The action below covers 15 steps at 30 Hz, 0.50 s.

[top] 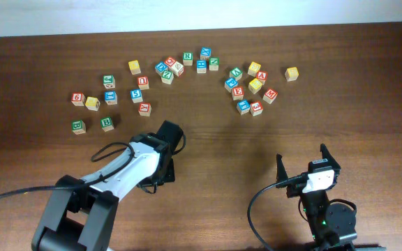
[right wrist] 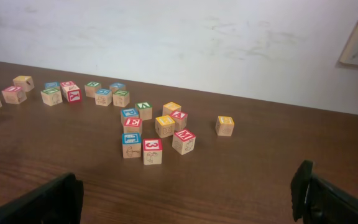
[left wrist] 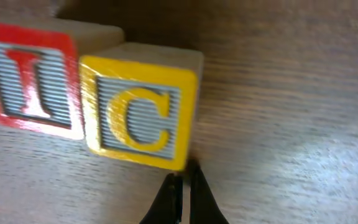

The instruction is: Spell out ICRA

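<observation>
The left arm (top: 124, 166) is stretching forward from the near-left edge of the wooden table (top: 368, 125). Its wrist is bending down over the bare wood just below the scattered letter blocks (top: 176, 66). The right arm (top: 326, 209) is sitting folded at the front-right edge. The right gripper (top: 301, 157) is pointing toward the blocks and touching none of them.

The left wrist camera is showing what the overhead camera cannot. A red I block (left wrist: 27, 78) and a yellow C block (left wrist: 138, 112) are standing side by side and touching, with the I on the left and both letters facing the lens. From above, the arm is covering that spot, so neither block is visible there. The left gripper (left wrist: 182, 183) is pinched together with its tips meeting. It is holding nothing and sitting just in front of the C block's lower right corner.

The right wrist camera is showing its 2 fingers (right wrist: 42, 202) spread wide at the lower corners of the frame, with only table between them. It is also giving a side view of the right-hand cluster of blocks, with 1 yellow block (right wrist: 225, 125) sitting apart to the right and a pale wall (right wrist: 185, 43) behind. The letters on these loose blocks are too small to read with confidence.
</observation>
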{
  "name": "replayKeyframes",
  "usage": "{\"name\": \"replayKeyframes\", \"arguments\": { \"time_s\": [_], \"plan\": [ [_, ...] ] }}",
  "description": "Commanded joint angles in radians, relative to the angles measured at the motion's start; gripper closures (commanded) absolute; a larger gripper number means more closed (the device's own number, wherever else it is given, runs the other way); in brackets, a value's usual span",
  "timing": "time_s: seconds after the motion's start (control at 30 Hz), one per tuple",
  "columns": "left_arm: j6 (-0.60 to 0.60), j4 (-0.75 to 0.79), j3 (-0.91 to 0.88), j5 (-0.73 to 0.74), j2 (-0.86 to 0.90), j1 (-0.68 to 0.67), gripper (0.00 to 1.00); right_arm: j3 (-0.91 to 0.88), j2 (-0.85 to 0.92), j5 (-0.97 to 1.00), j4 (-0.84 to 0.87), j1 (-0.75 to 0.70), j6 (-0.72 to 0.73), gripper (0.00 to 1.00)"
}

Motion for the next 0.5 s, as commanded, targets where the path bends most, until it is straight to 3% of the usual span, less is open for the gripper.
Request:
{"name": "replayKeyframes", "arguments": {
  "time_s": [0.0,0.47],
  "plan": [
    [-0.035,0.012,-0.027,-0.050,0.011,0.002,1.00,-0.005,-0.008,0.001,-0.008,-0.007,0.012,0.02],
    [0.050,0.011,-0.027,-0.035,0.011,0.004,1.00,-0.005,-0.008,0.001,-0.008,-0.007,0.012,0.02]
  ]
}}
